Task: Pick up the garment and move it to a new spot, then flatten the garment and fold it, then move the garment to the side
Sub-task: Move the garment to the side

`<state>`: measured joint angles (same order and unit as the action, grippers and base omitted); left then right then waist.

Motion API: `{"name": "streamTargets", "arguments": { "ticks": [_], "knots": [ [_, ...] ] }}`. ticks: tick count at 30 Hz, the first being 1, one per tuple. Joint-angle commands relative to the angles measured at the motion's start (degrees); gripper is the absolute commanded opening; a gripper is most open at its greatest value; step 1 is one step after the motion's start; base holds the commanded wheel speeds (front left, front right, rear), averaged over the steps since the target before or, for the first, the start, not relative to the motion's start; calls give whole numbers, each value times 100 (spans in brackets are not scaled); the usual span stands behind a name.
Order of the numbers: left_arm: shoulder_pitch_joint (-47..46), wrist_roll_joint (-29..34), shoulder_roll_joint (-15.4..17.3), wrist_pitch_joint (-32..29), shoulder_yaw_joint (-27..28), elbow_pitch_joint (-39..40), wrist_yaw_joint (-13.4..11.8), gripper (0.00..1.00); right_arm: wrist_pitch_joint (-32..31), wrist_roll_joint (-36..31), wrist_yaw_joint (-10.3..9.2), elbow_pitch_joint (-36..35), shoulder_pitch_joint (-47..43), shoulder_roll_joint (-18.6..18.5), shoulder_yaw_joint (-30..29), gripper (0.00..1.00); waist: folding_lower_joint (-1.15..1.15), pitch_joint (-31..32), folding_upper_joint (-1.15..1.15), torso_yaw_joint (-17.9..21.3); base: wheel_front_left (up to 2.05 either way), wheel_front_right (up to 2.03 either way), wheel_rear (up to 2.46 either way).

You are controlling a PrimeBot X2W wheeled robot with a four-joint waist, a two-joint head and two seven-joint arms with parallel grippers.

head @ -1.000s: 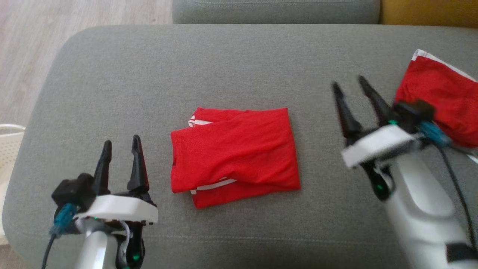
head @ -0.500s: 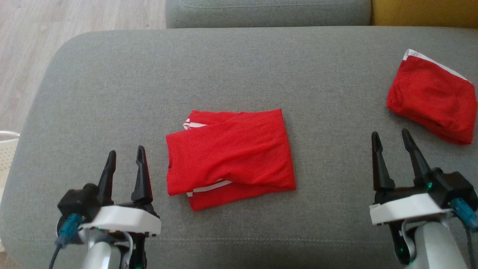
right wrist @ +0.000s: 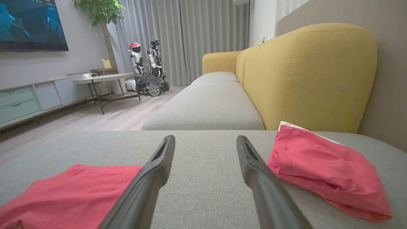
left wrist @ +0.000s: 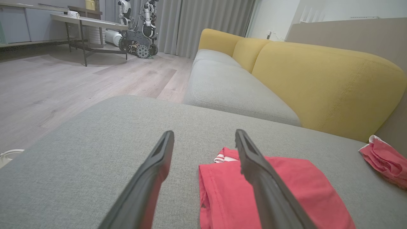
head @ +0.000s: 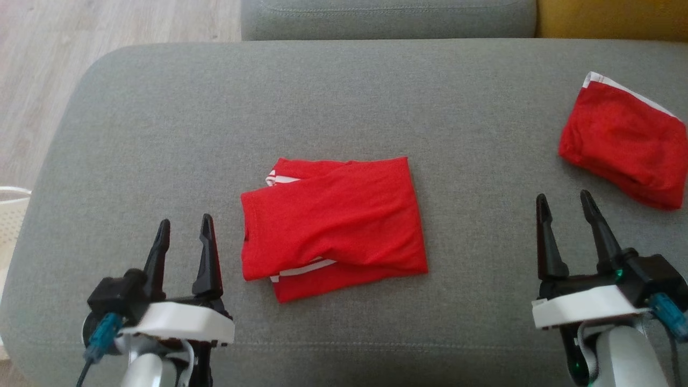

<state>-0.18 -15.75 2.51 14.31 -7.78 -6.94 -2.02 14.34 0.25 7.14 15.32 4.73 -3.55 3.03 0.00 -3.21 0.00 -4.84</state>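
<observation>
The left claw (head: 185,220) hangs at 7 o'clock in the head view, fingers spread wide and empty. The right claw (head: 564,196), at 4 o'clock, is likewise spread and holds nothing. Between them, at 2 o'clock from the left claw, the folded red garment (head: 333,226) lies flat on the grey sofa cushion (head: 344,97). A second red garment (head: 623,145), seemingly folded too, lies at 2 o'clock.

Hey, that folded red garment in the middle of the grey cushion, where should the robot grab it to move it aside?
Probably the two short edges of the folded red garment, one gripper each: the left gripper from its left, the right gripper from its right, fingers low. It lies flat in stacked layers, so pinching all layers at both ends should keep the fold.
</observation>
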Motion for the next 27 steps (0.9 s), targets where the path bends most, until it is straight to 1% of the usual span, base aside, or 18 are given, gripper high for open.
{"name": "streamTargets", "arguments": {
  "ticks": [1, 4, 7, 12, 16, 17, 21, 27],
  "knots": [
    [-173, 43, 37, 69, 151, 229, -17, 100, 65, -27, 35, -183, 85, 27, 123, 100, 0, -18, 0, -16, 0, 0, 0],
    [-211, 47, 37, 69, 119, 234, -11, 100, 65, 126, 35, -163, 117, 38, 145, 100, 0, -101, 0, -55, 0, 0, 0],
    [-255, 64, 37, 69, 114, 245, -8, 100, 54, 239, 35, -39, 204, 45, 296, 100, 0, -210, 0, -105, 0, 0, 0],
    [-356, 103, 37, 69, 101, 234, 27, 100, -351, 692, 35, 474, 525, 58, 623, 100, 0, -436, 0, -232, 0, 0, 0],
    [-462, 101, 37, 69, 46, 216, 37, 100, -524, 1100, 35, 855, 878, 63, 880, 100, 0, -608, 0, -373, 0, 0, 0],
    [-462, 101, 37, 69, 46, 216, 37, 100, -524, 1100, 35, 855, 878, 63, 880, 100, 0, -608, 0, -373, 0, 0, 0],
    [-557, 67, 37, 69, -15, 199, 24, 100, -715, 1633, 35, 1274, 1220, 65, 1097, 100, 0, -765, 0, -531, 0, 0, 0],
    [-658, 7, 37, 69, -89, 193, -11, 100, -1102, 1977, 35, 1980, 1607, 66, 1368, 100, 0, -913, 0, -754, 0, 0, 0]
  ]
}}
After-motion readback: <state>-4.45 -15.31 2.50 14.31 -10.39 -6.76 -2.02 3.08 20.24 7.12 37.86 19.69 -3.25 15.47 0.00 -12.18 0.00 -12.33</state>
